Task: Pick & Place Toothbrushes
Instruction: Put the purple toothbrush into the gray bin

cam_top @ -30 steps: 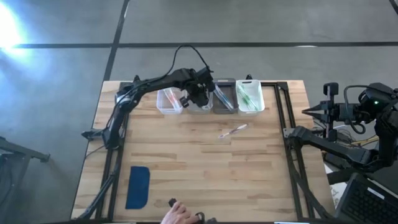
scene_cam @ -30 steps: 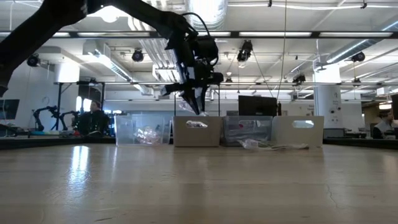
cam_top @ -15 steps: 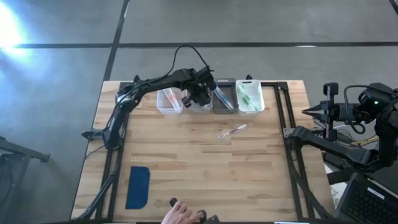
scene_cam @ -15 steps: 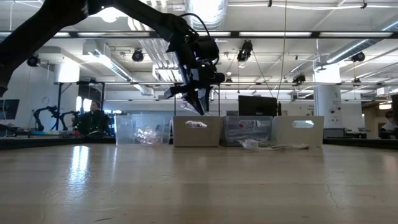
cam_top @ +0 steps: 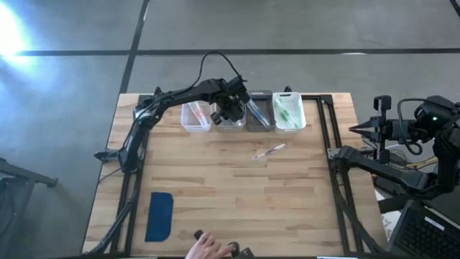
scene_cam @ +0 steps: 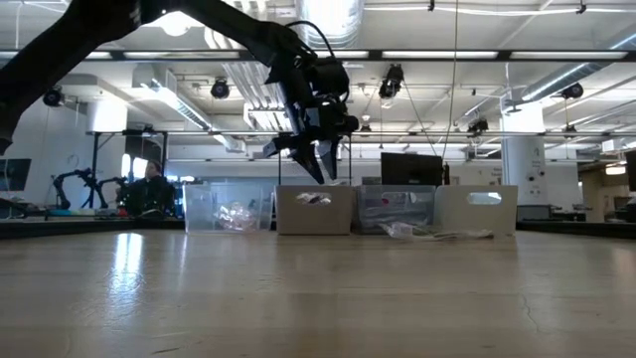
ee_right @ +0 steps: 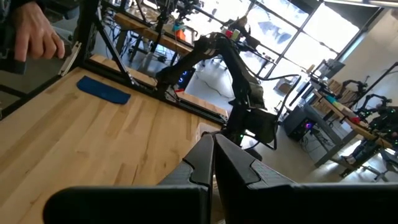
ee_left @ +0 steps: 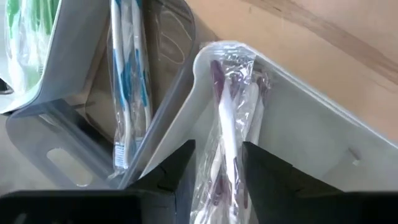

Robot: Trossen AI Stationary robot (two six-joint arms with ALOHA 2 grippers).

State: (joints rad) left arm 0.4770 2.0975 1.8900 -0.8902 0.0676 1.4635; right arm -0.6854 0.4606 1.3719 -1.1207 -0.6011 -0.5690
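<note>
Four small bins stand in a row at the table's far edge. My left gripper [cam_top: 230, 114] [scene_cam: 323, 177] hangs open above the second bin from the left [cam_top: 230, 121] [ee_left: 298, 124], fingers pointing steeply down. A wrapped toothbrush with purple accents [ee_left: 224, 124] lies in that bin, straight below the gap between the fingers [ee_left: 217, 146]. Blue-accented toothbrushes [ee_left: 127, 74] lie in the third bin [cam_top: 259, 115], green ones [cam_top: 289, 111] in the fourth. One more wrapped toothbrush [cam_top: 269, 151] [scene_cam: 437, 235] lies flat on the tabletop. My right gripper [ee_right: 211, 155] [cam_top: 356, 128] waits shut beyond the table's right edge.
A flat dark-blue pad [cam_top: 159, 216] lies near the front left corner. A person's hand [cam_top: 208, 248] shows at the table's near edge. The leftmost bin [cam_top: 195, 116] holds pink-accented items. Bare wood spreads between the bins and the near edge.
My left gripper has opened while staying above the second bin. The wrapped toothbrush that hung below its fingertips no longer hangs there and now lies in the bin.
</note>
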